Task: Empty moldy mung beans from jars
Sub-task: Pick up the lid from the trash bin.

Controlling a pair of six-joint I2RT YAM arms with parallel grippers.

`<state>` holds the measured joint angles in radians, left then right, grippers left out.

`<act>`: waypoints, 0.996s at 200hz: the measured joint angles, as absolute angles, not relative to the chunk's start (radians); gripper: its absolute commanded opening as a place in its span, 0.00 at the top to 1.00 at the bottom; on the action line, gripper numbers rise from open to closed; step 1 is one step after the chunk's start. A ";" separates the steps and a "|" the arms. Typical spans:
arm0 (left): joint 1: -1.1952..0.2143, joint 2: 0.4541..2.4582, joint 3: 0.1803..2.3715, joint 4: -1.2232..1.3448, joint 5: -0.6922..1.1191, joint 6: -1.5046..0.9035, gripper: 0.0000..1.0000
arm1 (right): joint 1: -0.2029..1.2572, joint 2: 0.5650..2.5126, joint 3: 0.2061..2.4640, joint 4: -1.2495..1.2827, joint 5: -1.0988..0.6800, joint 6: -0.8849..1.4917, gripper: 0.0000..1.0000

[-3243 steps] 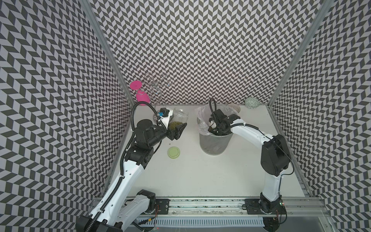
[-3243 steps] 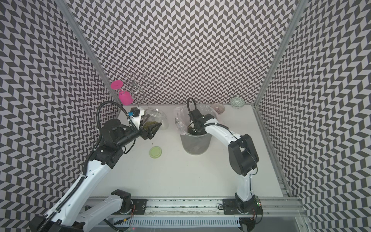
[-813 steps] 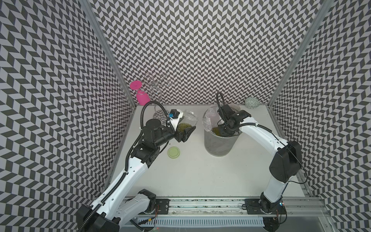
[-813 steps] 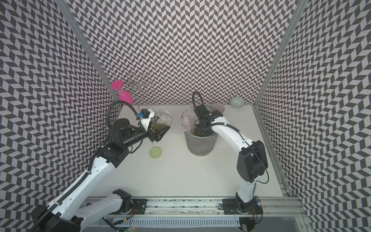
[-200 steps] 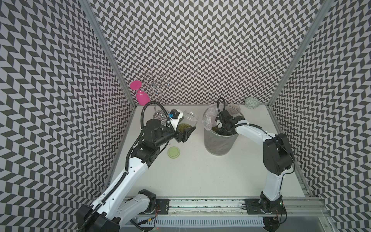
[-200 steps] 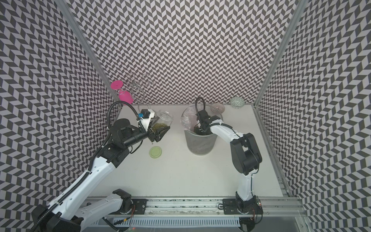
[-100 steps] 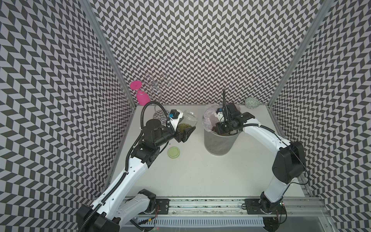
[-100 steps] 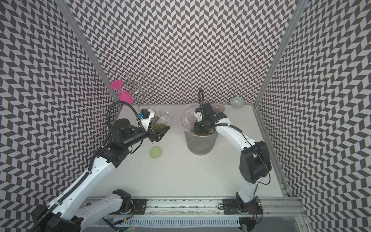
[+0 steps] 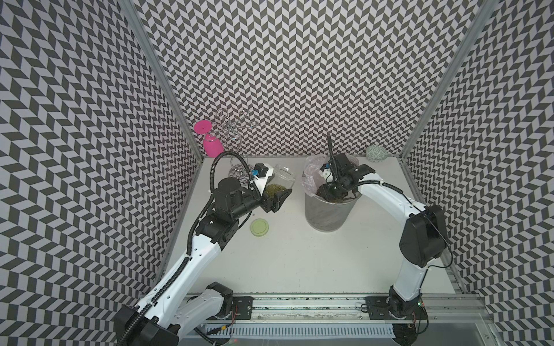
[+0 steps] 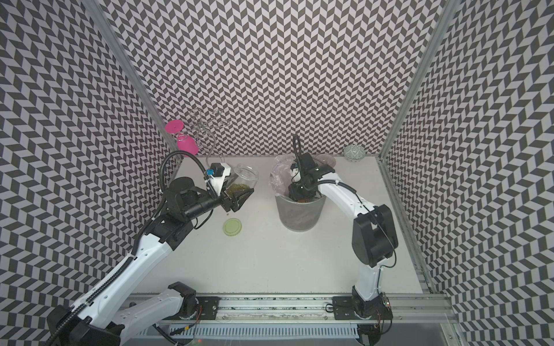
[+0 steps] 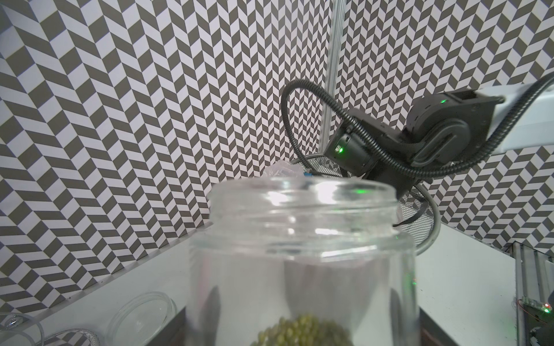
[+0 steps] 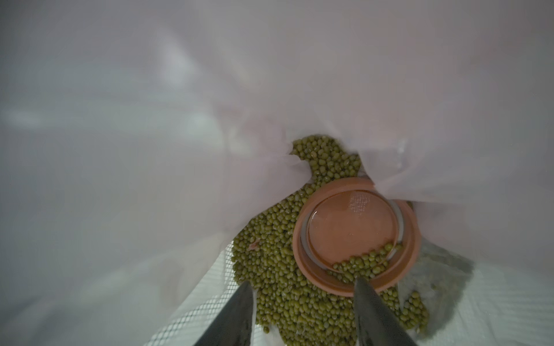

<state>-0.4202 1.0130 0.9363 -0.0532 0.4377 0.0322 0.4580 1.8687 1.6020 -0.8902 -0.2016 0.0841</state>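
The right gripper (image 12: 302,283) was spread, empty, only its fingertips (image 12: 239,314) showing in the wrist view. Just past them an orange lid (image 12: 353,230) lay on loose mung beans (image 12: 269,269), its far edge tucked under the plastic liner (image 12: 150,149). In both top views the bin (image 9: 326,215) hid those fingers. The left gripper (image 9: 277,197) pinched a tilted open jar (image 9: 283,178); more mung beans sat at its gripped end, cut off by the frame.

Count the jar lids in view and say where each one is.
2. The pale green lid lies flat on the table beside the left arm. The orange-brown lid lies in the lined bin among mung beans. The liner could hide more.
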 measured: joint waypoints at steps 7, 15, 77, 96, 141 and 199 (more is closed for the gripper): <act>-0.420 1.013 0.935 -0.053 0.437 0.032 0.93 | 0.460 1.888 1.602 -0.889 -0.202 0.078 0.47; -0.420 1.013 0.934 -0.053 0.437 0.032 0.93 | 0.464 1.906 1.602 -0.887 -0.202 0.073 0.47; -0.418 1.013 0.933 -0.053 0.437 0.032 0.93 | 0.490 1.977 1.616 -0.875 -0.176 0.052 0.54; -0.418 1.013 0.933 -0.053 0.437 0.032 0.93 | 0.494 1.986 1.622 -0.874 -0.154 0.050 0.60; -0.418 1.013 0.933 -0.053 0.438 0.032 0.93 | 0.498 2.006 1.630 -0.858 -0.101 0.052 0.90; -0.418 1.013 0.933 -0.052 0.438 0.032 0.93 | 0.500 1.984 1.613 -0.839 -0.091 0.054 1.00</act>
<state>-0.4179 1.0134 0.9329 -0.0525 0.4377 0.0319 0.5003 1.9842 1.6135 -0.8394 -0.0910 0.0544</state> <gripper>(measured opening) 0.843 0.086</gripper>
